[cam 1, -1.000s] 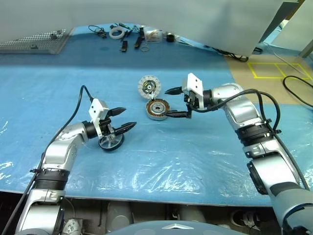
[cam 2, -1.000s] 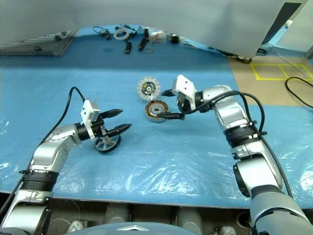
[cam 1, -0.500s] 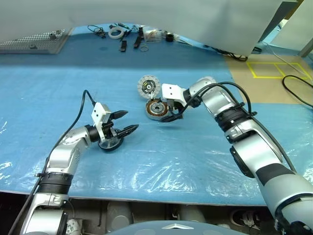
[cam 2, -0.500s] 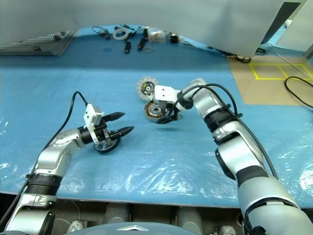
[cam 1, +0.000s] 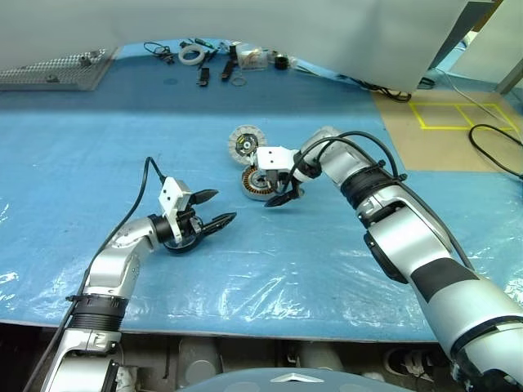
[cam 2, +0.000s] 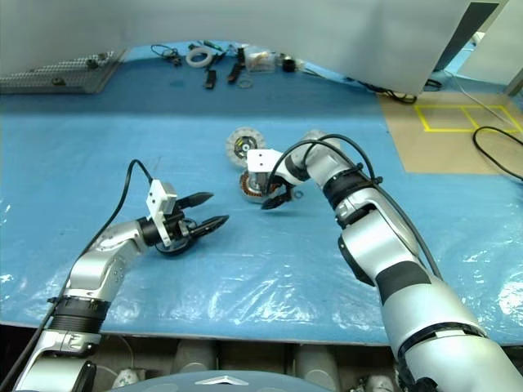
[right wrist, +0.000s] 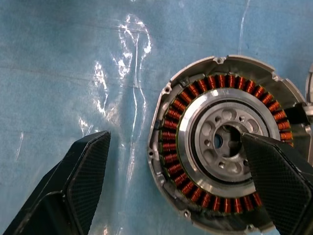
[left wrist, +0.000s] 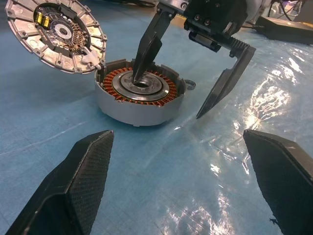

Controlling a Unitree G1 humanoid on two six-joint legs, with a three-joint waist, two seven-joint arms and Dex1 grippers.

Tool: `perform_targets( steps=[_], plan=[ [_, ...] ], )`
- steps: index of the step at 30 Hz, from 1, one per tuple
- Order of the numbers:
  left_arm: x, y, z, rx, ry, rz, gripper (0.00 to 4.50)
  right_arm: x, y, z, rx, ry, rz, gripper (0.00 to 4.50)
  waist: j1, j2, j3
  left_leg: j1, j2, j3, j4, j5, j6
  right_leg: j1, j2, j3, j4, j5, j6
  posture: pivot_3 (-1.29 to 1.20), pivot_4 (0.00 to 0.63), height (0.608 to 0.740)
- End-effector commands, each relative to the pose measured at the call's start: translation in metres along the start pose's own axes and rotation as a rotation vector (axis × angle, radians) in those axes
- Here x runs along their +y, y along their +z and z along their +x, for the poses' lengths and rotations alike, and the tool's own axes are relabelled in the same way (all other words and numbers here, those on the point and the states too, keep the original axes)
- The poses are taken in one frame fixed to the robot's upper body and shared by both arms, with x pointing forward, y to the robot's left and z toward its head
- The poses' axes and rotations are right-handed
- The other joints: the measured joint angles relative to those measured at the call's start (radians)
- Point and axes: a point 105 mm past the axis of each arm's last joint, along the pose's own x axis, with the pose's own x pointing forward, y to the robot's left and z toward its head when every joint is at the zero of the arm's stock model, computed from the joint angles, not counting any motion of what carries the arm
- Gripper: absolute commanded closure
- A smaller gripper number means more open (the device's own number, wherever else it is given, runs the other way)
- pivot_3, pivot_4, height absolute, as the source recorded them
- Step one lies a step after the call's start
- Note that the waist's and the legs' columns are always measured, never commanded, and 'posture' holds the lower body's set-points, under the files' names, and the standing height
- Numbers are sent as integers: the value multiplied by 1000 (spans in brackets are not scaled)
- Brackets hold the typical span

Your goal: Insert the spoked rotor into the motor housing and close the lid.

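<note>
The spoked rotor (right wrist: 225,156), a ring of copper-wound teeth around a silver centre with small holes, sits inside the motor housing (left wrist: 128,108), a shallow grey metal cup resting on the blue sheet (cam 1: 327,269) near the middle of the table; the lid (left wrist: 54,34) stands tilted just beside the housing on its far side, its edge touching the housing rim and its segmented face with dark hub turned outward; no brand, label or readable writing can be made out on any of these parts; the right gripper (left wrist: 188,81) hangs over the housing pointing steeply down, jaws wide apart and holding nothing, one black finger (left wrist: 146,49) above the rotor's open centre and the other outside the housing wall above the sheet; the left gripper (cam 1: 211,209) is well apart, nearer the robot's left, pointing level toward the housing, jaws likewise fully spread and empty; a dark round part (cam 1: 181,242) lies on the sheet beneath it; small tools and a white ring (cam 1: 194,55) lie at the table's far edge.
</note>
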Motion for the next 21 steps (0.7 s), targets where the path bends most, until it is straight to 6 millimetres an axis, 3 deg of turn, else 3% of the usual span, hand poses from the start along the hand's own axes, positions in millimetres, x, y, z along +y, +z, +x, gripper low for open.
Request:
perform_targets(
  steps=[1,20,21],
  plan=[
    [-4,7,-2,-25,0,17,17,-7,14,-5,-13,-13,-47,0,0,0,0,0,0,0,0,0,0,0,0,0,0,0,0,0,150,740],
    [-13,18,-4,-19,-61,51,17,-1,4,-4,57,30,-92,0,0,0,0,0,0,0,0,0,0,0,0,0,1,0,-1,0,150,740],
    [-13,19,-3,-20,-64,57,3,0,3,-4,59,39,-94,162,0,0,0,0,0,0,0,0,0,0,0,0,1,0,-1,0,150,740]
  ],
)
